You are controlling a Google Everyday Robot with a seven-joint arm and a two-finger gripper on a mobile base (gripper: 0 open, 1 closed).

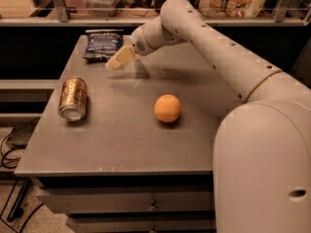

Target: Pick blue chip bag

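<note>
On the bench [121, 144], far-left corner, that's where the blue chip bag [103, 43] is lying flat, pale lettering facing up, nothing resting on it. And look at the gripper [120, 58]: it hangs at the bag's near-right corner, pointing down and to the left, a pale wedge above the grey surface. Close to the bag, and overlapping it in view, so contact cannot be told. As for the jaws, from this angle they read as one solid shape, so wide or narrow cannot be told, and nothing is seen held in them.

Behind the gripper, the big white arm [218, 42] sweeps in from the right, up over the back edge of the bench and down from a bulky shoulder that fills the lower-right corner.

Over on the left side, well apart from the bag, a gold-brown can [73, 99] lies on its side, silver top turned toward the camera. Near the middle sits an orange ball [167, 108], on its own, clear of the can and the bag. Below the front edge, a drawer front [153, 208] shows, and dark cables [12, 144] trail on the floor at lower left.
</note>
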